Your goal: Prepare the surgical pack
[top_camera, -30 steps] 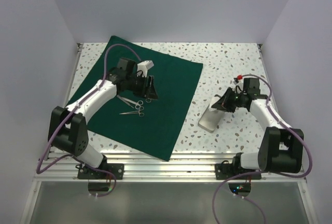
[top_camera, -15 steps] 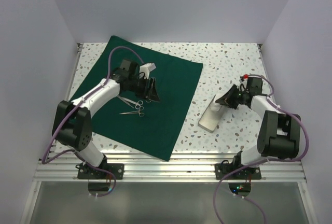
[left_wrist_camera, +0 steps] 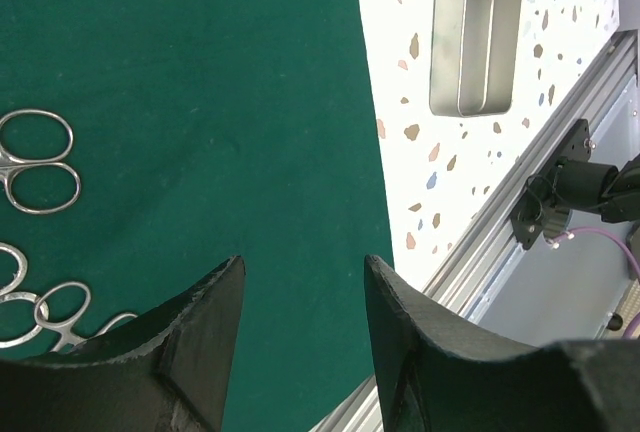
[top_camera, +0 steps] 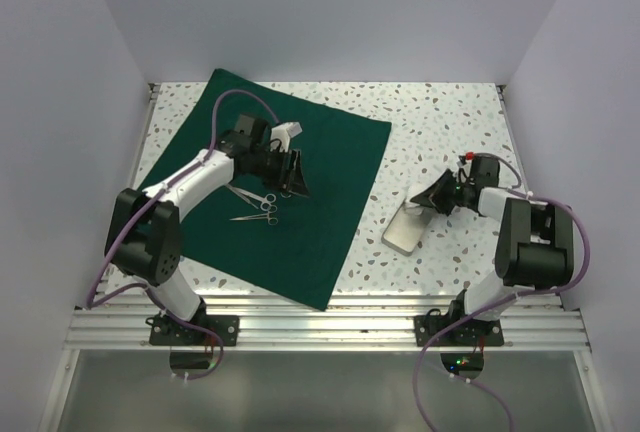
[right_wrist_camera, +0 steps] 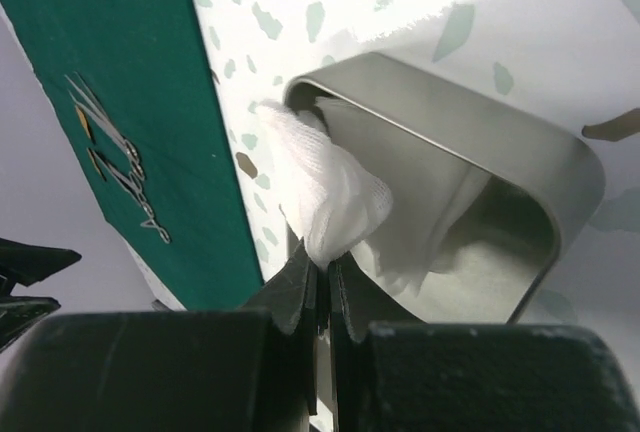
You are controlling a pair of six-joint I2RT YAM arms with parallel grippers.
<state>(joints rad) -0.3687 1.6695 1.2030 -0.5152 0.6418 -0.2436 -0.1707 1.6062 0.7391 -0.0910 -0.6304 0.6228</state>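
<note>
Pinching a bunched fold of white gauze (right_wrist_camera: 335,192), the right gripper (right_wrist_camera: 322,267) has its fingers pressed nearly together, with only cloth between the tips. The gauze trails down into the steel tray (right_wrist_camera: 560,167), where more white folds lie against the inner wall. The tray sits on the speckled table (top_camera: 440,122), just right of the dark green drape (top_camera: 335,167) and apart from its edge.

Left gripper (left_wrist_camera: 303,322) – fingers spread wide, nothing between them – hovers over the flat drape near its right edge. Three steel ring-handled instruments (top_camera: 255,196) lie side by side on the drape, beside that gripper on its near-left; which is scissors and which forceps cannot be told.
</note>
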